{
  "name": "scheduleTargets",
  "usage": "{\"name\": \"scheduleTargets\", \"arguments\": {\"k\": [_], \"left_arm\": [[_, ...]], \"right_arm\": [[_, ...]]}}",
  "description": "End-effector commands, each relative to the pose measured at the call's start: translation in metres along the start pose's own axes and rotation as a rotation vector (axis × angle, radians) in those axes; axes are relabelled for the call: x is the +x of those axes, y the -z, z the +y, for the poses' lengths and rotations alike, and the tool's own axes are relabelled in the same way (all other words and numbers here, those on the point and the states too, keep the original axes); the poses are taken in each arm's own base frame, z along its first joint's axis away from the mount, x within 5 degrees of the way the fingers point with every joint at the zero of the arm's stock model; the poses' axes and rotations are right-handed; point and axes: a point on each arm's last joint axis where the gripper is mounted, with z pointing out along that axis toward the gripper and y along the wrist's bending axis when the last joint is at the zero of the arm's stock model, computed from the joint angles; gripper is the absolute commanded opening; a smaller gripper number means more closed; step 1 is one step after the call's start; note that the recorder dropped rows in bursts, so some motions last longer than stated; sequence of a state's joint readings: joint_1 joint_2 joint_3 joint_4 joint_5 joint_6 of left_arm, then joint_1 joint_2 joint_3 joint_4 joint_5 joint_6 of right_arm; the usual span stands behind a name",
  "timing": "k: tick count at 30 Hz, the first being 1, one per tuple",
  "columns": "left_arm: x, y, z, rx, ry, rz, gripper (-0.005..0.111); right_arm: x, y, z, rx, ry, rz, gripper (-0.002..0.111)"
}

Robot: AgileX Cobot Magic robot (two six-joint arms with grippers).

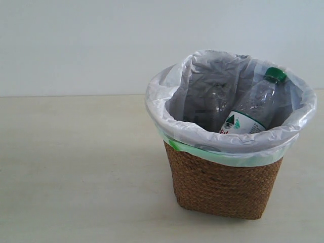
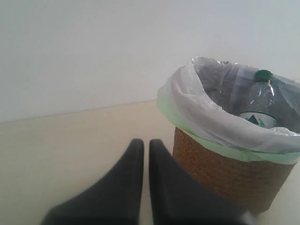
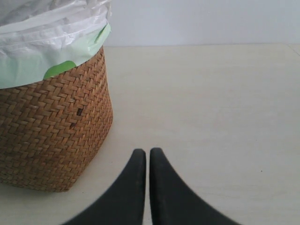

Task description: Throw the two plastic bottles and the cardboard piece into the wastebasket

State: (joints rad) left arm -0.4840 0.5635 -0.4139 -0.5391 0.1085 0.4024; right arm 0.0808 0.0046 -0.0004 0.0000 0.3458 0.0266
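Note:
The wicker wastebasket (image 1: pixel 223 185) stands on the table at the right of the exterior view, lined with a white bag with a green band. Inside it leans the bottle with the green cap and green-and-white label (image 1: pixel 250 114), also seen in the left wrist view (image 2: pixel 260 101). The red-label bottle and the cardboard piece are not visible. No arm shows in the exterior view. My left gripper (image 2: pixel 146 143) is shut and empty, beside the wastebasket (image 2: pixel 225 173). My right gripper (image 3: pixel 147 152) is shut and empty, over the table beside the wastebasket (image 3: pixel 51 136).
The pale table (image 1: pixel 76 167) stretches left of the basket. A plain white wall (image 1: pixel 76 45) stands behind it.

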Motion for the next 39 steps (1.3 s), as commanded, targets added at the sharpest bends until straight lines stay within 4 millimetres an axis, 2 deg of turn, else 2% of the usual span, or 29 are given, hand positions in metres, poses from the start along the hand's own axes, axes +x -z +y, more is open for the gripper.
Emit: {"name": "scheduleTargets", "arguments": {"k": [1, 9, 16, 26, 33, 39], "left_arm": [[0.000, 0.001, 0.000, 0.000, 0.013, -0.007, 0.004], [-0.001, 0.003, 0.000, 0.001, 0.012, -0.018, 0.004], [-0.009, 0.023, -0.001, -0.005, -0.039, -0.121, 0.004], [-0.019, 0.058, 0.012, -0.236, -0.195, -0.281, 0.004], [-0.021, 0.080, 0.017, -0.468, -0.434, -0.320, 0.004], [-0.021, 0.088, 0.015, -0.511, -0.443, -0.358, 0.004]], "right_arm": [[-0.001, 0.000, 0.000, 0.008, 0.009, -0.012, 0.000], [-0.001, 0.000, 0.000, 0.008, 0.009, -0.012, 0.000], [-0.001, 0.000, 0.000, 0.008, 0.009, -0.012, 0.000], [-0.001, 0.000, 0.000, 0.008, 0.009, -0.012, 0.000], [-0.001, 0.000, 0.000, 0.008, 0.009, -0.012, 0.000], [-0.001, 0.000, 0.000, 0.008, 0.009, -0.012, 0.000]]}}
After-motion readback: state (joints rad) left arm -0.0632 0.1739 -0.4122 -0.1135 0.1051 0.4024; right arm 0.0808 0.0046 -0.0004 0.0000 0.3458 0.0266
